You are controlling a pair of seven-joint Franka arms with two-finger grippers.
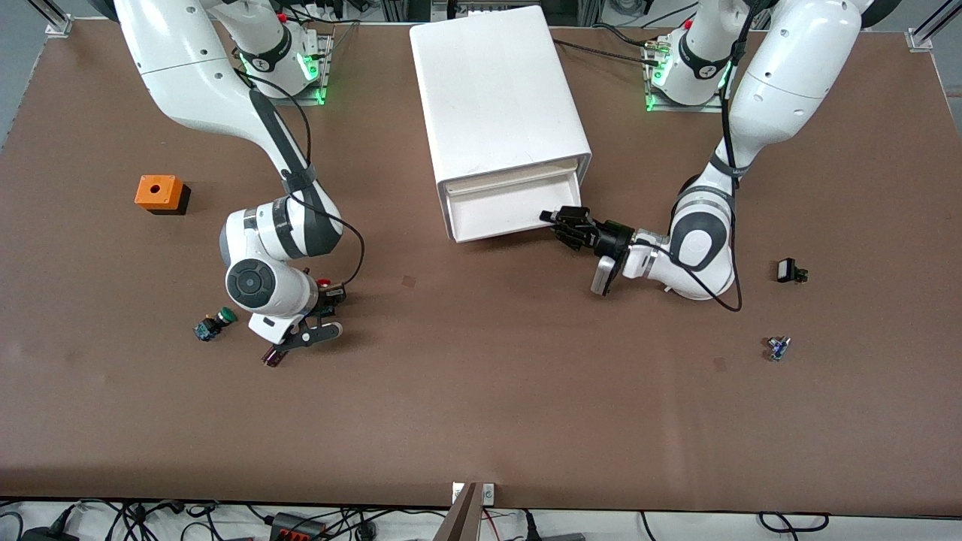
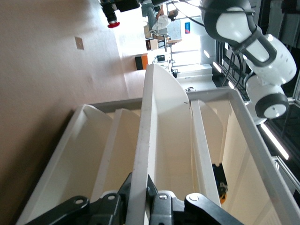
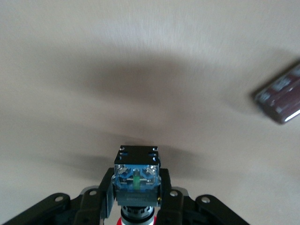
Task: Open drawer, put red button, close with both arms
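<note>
The white drawer cabinet stands at the middle of the table by the robots' bases, its drawer pulled partly open. My left gripper is shut on the drawer's front wall, which passes between its fingers in the left wrist view. My right gripper is shut on the red button and holds it just above the table toward the right arm's end. In the right wrist view the button's black-and-blue body sits between the fingers. The button also shows in the left wrist view.
A green-capped button lies beside the right gripper. An orange box with a hole stands toward the right arm's end. A small black part and a small blue part lie toward the left arm's end. A small patch marks the table.
</note>
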